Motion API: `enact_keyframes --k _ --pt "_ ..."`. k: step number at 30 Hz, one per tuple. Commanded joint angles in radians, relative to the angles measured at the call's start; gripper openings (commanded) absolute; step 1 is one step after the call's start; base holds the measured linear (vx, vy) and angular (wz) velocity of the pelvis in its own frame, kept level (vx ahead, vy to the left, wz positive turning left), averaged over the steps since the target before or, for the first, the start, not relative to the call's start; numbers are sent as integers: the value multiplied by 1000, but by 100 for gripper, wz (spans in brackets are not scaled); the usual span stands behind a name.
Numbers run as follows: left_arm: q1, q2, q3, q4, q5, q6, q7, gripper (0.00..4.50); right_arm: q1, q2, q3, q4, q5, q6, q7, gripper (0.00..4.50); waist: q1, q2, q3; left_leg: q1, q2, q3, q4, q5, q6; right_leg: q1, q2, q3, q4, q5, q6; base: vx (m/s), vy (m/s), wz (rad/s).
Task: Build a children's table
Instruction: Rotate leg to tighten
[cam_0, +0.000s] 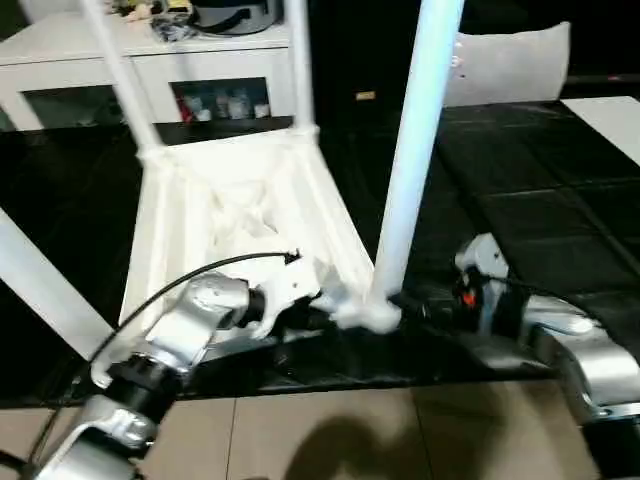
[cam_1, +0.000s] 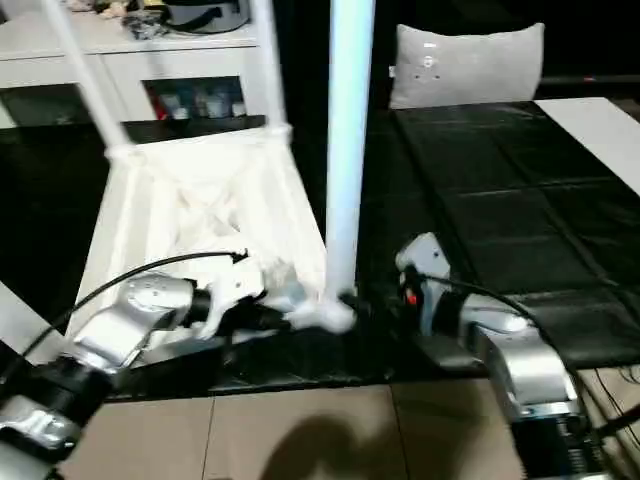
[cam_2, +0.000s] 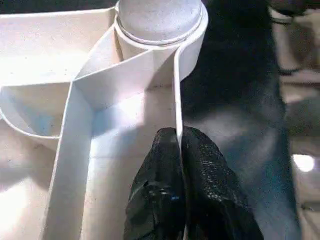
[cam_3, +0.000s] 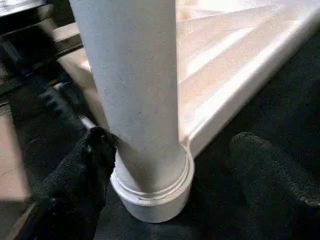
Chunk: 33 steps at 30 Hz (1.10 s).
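Two left fingers (cam_2: 170, 165) pinching table rim (cam_2: 177, 95), right fingers (cam_3: 95, 150) spread around leg (cam_3: 135, 90)

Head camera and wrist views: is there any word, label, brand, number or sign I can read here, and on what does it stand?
None can be read.
Grey cushion: a small mark near its top, too blurred to read.
Low cabinet: items behind its glass doors, any labels too small to read.
Children's table: plain white, no text.
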<state>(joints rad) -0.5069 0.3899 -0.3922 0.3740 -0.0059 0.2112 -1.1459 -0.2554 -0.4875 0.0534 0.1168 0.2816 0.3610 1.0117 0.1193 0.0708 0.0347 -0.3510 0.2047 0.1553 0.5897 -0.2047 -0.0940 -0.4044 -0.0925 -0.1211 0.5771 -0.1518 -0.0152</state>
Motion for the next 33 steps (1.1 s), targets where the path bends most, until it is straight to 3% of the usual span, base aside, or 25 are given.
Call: enact_keyframes --k 1,4,5,9,15,21,28,33 --pt "-3 16 -43 -34 0 -15 -73 0 -20 -17 17 -3 33 7 79 352 2 -15 -60 -7 21 5 -66 -164 89 60 -55 48 -66 -323 -153 0 0 0" --pt "-1 32 -56 -46 -2 -16 -111 0 -28 -38 43 2 42 9 140 340 5 -20 -59 -7 22 5 -67 -161 89 61 -56 49 -66 -336 -151 0 0 0" --pt "-1 33 -58 -48 -2 -16 -114 0 -29 -41 49 2 42 7 151 315 8 -20 -58 -7 23 5 -67 -160 88 59 -57 50 -67 -344 -150 0 0 0" --pt "8 43 -65 -72 -15 -9 -144 0 -40 -38 67 23 36 -17 176 281 20 -20 -61 -4 24 6 -66 -145 81 57 -59 52 -64 -343 -152 0 0 0" --pt "11 41 -65 -72 -13 -11 -154 0 -51 -19 96 45 64 11 233 227 24 -19 -61 -5 25 6 -65 -147 82 57 -57 51 -63 -326 -159 0 0 0" --pt "11 36 -59 -71 -12 -2 -140 0 -43 -22 103 34 75 19 249 199 24 -22 -62 -6 23 6 -65 -137 78 58 -57 51 -64 -338 -147 0 0 0" --pt "17 7 -27 -75 -33 25 -98 0 -13 16 71 -22 104 53 178 194 25 -23 -62 -7 22 6 -65 -129 78 58 -57 51 -65 -344 -140 0 0 0" --pt "2 -38 -1 -53 -19 62 -2 0 -12 74 60 -18 44 73 6 194 14 -23 -54 -4 15 6 -69 -179 53 55 -56 45 -81 -455 -100 0 0 0"
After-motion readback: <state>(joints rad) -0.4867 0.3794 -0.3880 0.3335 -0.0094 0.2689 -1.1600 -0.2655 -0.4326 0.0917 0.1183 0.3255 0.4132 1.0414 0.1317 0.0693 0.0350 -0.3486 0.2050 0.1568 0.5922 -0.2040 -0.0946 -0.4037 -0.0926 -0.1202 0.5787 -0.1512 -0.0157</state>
